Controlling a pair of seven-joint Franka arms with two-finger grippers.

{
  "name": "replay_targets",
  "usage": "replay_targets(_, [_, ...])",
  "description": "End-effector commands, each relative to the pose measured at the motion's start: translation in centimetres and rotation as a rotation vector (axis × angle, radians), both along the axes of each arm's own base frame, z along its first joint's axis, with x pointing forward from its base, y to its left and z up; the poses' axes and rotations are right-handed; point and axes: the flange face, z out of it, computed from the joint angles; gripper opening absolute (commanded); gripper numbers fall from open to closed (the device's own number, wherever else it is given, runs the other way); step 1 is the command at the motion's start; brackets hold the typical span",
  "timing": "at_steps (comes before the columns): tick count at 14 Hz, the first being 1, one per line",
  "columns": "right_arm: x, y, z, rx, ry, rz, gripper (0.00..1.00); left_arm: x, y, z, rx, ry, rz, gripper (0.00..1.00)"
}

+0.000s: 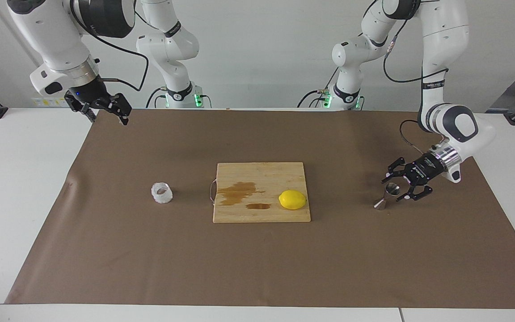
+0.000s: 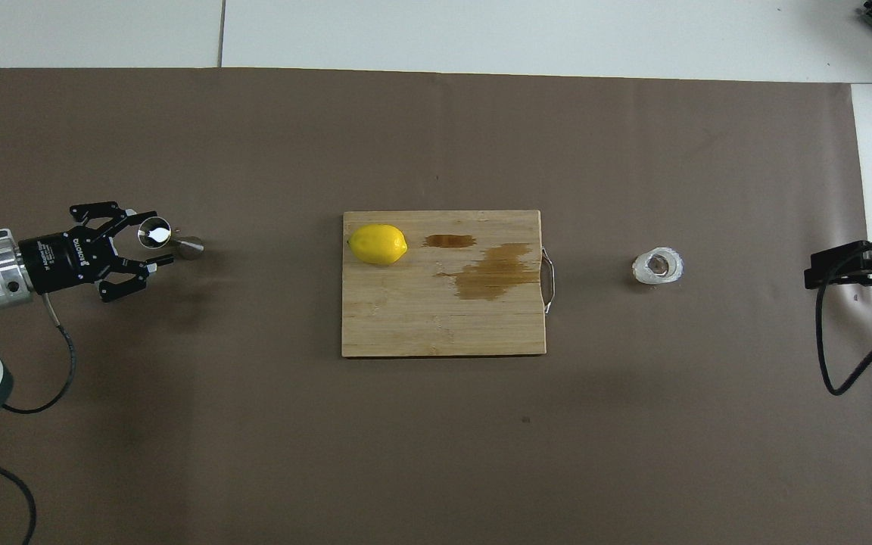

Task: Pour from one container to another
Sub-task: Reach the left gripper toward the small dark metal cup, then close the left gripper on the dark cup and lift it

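Note:
The steel jigger (image 1: pixel 381 204) (image 2: pixel 154 232) stands upright on the brown mat near the left arm's end of the table. My left gripper (image 1: pixel 392 189) (image 2: pixel 161 238) is low at the jigger's upper cone, one finger on each side. It stands open and has narrowed; a small gap shows at one finger. The whitish crinkled cup (image 1: pixel 162 192) (image 2: pixel 657 266) sits on the mat toward the right arm's end, beside the board's handle. My right gripper (image 1: pixel 104 111) (image 2: pixel 856 266) waits raised and open over the mat's edge at the right arm's end, holding nothing.
A wooden cutting board (image 1: pixel 262 176) (image 2: pixel 406 318) lies mid-table between the cup and the jigger, with brown wet stains and a lemon (image 1: pixel 292 199) (image 2: pixel 378 244) on it. The brown mat (image 1: pixel 257 259) covers most of the white table.

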Motion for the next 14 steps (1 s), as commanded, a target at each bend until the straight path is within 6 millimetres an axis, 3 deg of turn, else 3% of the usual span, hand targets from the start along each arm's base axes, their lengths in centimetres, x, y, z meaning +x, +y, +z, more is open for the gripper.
replay_targets(1, [-0.1, -0.2, 0.2, 0.02, 0.006, 0.001, 1.0, -0.6, -0.4, 0.1, -0.008, -0.014, 0.03, 0.74])
replay_targets(3, [-0.1, -0.2, 0.2, 0.02, 0.006, 0.001, 1.0, -0.5, -0.5, 0.1, -0.012, -0.015, 0.034, 0.72])
replay_targets(6, [-0.1, -0.2, 0.2, 0.02, 0.006, 0.001, 1.0, -0.5, -0.5, 0.1, -0.012, -0.014, 0.034, 0.5])
replay_targets(9, [-0.1, -0.2, 0.2, 0.02, 0.006, 0.001, 1.0, -0.5, -0.5, 0.2, -0.015, -0.014, 0.031, 0.0])
replay_targets(14, [-0.1, -0.2, 0.2, 0.019, 0.006, 0.002, 1.0, 0.5, -0.6, 1.9, -0.055, -0.029, 0.006, 0.0])
